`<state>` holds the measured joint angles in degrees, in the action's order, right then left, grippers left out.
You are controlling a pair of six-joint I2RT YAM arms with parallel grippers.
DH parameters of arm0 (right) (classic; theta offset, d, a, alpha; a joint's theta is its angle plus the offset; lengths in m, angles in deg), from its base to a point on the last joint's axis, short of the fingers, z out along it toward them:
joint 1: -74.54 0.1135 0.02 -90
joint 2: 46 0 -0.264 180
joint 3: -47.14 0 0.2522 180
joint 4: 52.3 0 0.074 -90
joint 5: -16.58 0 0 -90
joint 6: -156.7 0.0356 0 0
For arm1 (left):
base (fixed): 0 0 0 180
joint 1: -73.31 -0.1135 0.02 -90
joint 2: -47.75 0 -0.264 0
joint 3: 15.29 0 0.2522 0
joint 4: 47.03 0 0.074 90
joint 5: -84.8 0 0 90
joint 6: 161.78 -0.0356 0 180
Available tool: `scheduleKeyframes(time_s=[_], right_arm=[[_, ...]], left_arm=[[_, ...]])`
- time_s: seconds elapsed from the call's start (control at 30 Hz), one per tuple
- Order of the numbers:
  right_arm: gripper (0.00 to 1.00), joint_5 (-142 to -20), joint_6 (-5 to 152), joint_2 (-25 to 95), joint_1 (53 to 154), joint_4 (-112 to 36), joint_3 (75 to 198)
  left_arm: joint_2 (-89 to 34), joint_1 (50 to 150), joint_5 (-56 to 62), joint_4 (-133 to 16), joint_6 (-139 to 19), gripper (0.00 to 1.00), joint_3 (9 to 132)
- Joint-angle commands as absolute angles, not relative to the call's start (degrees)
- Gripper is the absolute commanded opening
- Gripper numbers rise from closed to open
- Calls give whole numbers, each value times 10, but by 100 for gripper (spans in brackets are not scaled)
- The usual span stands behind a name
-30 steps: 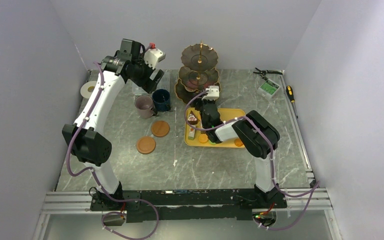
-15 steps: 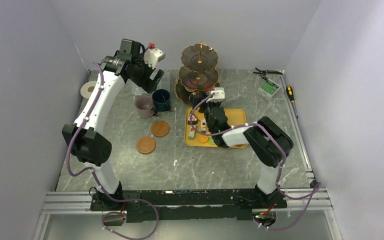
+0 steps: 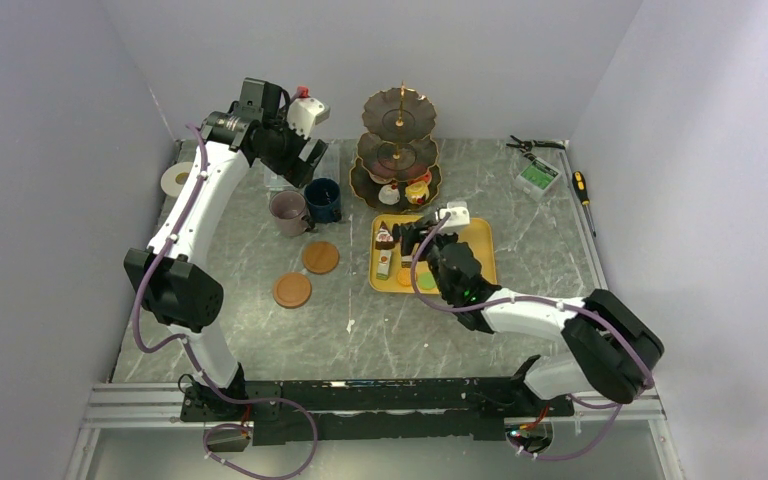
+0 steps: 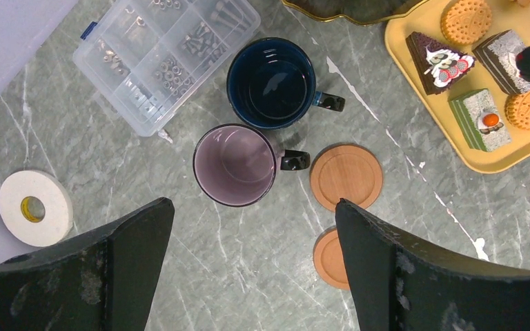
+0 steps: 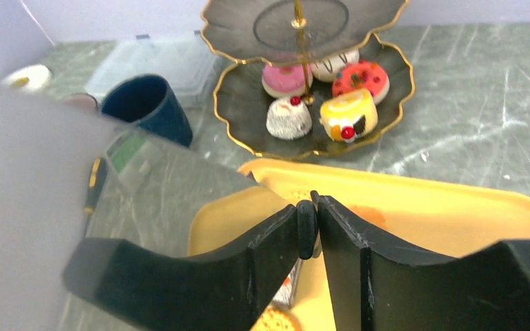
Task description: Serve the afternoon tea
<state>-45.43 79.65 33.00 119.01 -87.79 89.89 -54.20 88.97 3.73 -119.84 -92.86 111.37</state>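
The small cake slices [image 4: 438, 61] on the yellow tray [image 3: 475, 235] look light, soft and easily squashed, so pinch one gently across its flat sides; the right claw [image 5: 307, 227] hangs over them, tips apart with nothing between them, the left claw [image 4: 252, 207] gaping above the mugs [image 4: 272, 83].

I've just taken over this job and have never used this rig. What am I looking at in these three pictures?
Two robot arms are bolted at the table's near edge. The wide picture looks down from above and behind; the other two come from a camera on each wrist. The left hand hangs open above two mugs; two coasters, a parts box and tape lie nearby. The right hand, fingers apart, seemingly empty, is over the yellow tray of cakes, facing the tiered stand, whose bottom tier holds sweets.
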Motion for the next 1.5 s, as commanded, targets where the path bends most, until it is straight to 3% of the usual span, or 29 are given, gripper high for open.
scheduleKeyframes(time_s=[0.0, 0.73, 0.87, 1.07, 1.17, 1.47], right_arm=[[65, -426, 819, 286, 1198, -787, 888], [57, -478, 818, 368, 1199, -800, 922], [46, -466, 805, 372, 1199, -802, 923], [18, -457, 762, 334, 1189, -796, 931], [8, -510, 763, 297, 1153, -766, 949], [7, -668, 712, 235, 1034, -655, 1042]], left_arm=[[-528, 888, 31, -1196, -914, 93, 1128], [-525, 888, 47, -1184, -907, 93, 1126], [-524, 888, 48, -1181, -906, 93, 1123], [-527, 888, 48, -1180, -906, 93, 1122], [-528, 888, 49, -1182, -907, 93, 1122], [-525, 888, 55, -1180, -910, 93, 1113]])
